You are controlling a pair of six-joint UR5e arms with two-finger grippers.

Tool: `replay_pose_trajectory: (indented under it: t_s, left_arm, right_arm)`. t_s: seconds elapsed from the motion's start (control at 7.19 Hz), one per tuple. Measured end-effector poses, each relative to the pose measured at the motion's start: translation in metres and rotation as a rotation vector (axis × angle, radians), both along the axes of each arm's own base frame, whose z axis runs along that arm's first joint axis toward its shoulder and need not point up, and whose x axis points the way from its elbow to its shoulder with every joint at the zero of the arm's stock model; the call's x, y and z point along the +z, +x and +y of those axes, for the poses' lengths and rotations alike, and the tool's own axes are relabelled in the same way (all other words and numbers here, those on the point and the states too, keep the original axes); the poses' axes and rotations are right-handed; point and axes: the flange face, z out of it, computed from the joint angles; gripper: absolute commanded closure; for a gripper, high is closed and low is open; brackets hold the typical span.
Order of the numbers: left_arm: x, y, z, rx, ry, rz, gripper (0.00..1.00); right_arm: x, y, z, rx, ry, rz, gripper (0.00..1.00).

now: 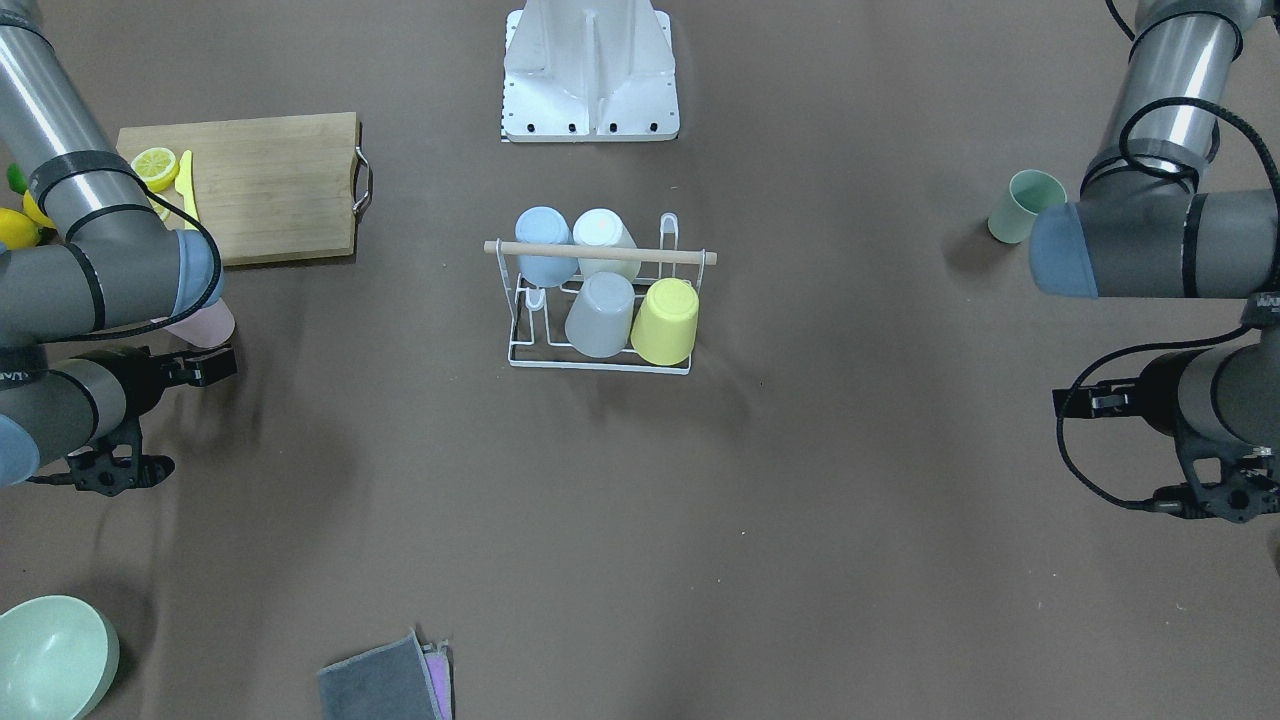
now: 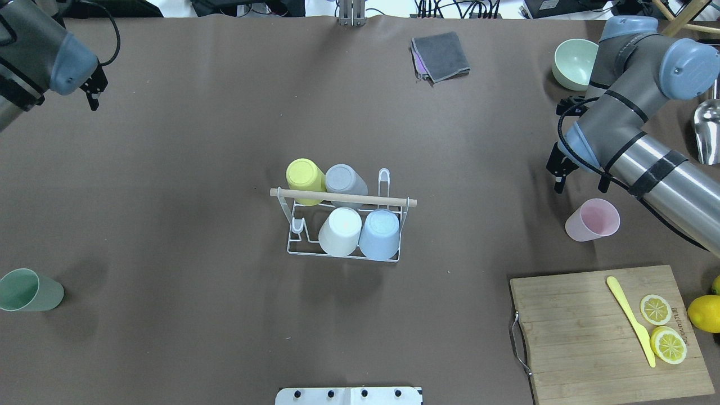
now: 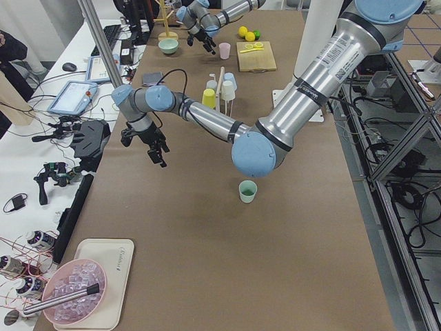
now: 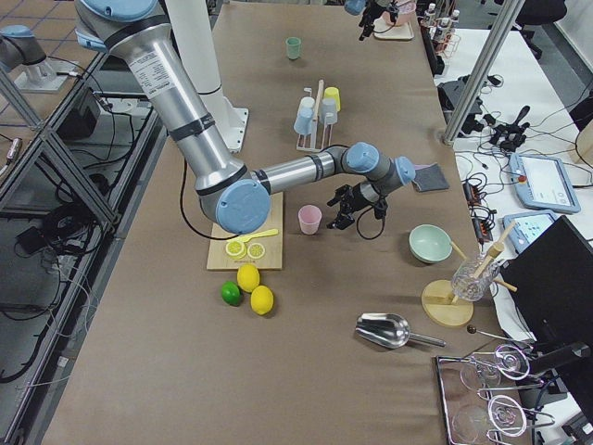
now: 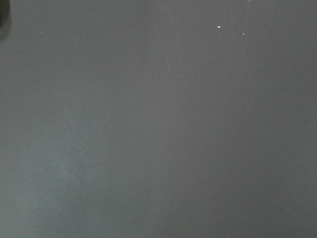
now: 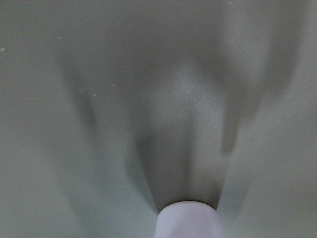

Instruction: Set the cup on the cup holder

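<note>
The cup holder (image 2: 343,198) (image 1: 600,252) stands mid-table. Yellow, grey, white and blue cups hang upside down on its pegs, and two pegs are bare. A pink cup (image 2: 592,220) (image 4: 309,220) stands upright on the robot's right. Its base shows at the bottom of the right wrist view (image 6: 188,220). My right gripper (image 2: 579,188) hovers open and empty just beyond it. A green cup (image 2: 31,289) (image 3: 247,191) stands upright at the left edge. My left gripper (image 2: 94,95) (image 3: 156,148) is open and empty over the far left of the table, well away from the green cup.
A wooden cutting board (image 2: 579,332) with lemon slices and a yellow knife lies near right, with whole lemons (image 2: 703,312) beside it. A green bowl (image 2: 574,63), a grey cloth (image 2: 441,53) and a metal scoop (image 2: 707,126) lie at the far right.
</note>
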Motion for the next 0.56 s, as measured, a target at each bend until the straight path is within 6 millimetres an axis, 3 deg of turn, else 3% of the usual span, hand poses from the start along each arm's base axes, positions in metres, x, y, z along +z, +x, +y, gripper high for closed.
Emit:
replay_pose_trajectory:
  t_s: [0.14, 0.56]
  left_arm:
    - [0.008, 0.011, 0.013, 0.064, 0.003, 0.008, 0.02]
    - [0.057, 0.051, 0.073, 0.212, -0.018, -0.003, 0.02]
  right_arm:
    - [0.004, 0.001, 0.001, 0.0, -0.006, 0.004, 0.02]
    - [0.018, -0.005, 0.012, -0.019, -0.025, 0.015, 0.02]
